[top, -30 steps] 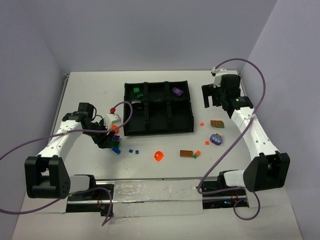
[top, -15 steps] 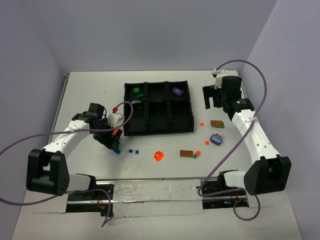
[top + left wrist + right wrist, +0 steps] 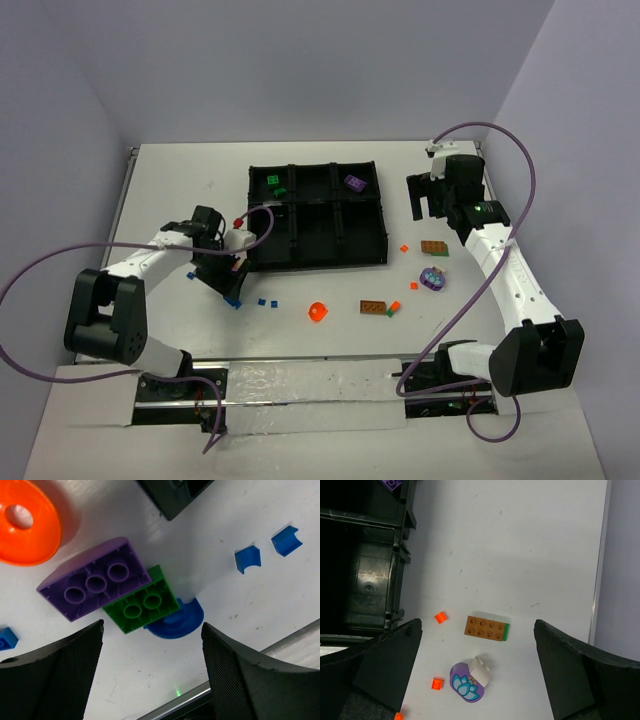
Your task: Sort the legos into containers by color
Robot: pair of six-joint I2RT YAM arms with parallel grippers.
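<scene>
- Left jaws: wide open, empty, over purple rectangular plastic brick [image 3: 95, 585] touching green square plastic brick [image 3: 142, 602], on table [image 3: 180, 190] beside black plastic tray [image 3: 300, 266]
- Right jaws: wide open, empty
- Centre on one brick before closing

Top cam high, rear, whole table [image 3: 180, 180] — left wrist cam close, nearly straight down, right higher, tilted

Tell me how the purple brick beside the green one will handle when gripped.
Probably stiff: the purple brick looks like hard moulded plastic. Flat-sided, it should not roll, though the smooth faces may slip. It overlaps the green brick, so both may lift together.
</scene>
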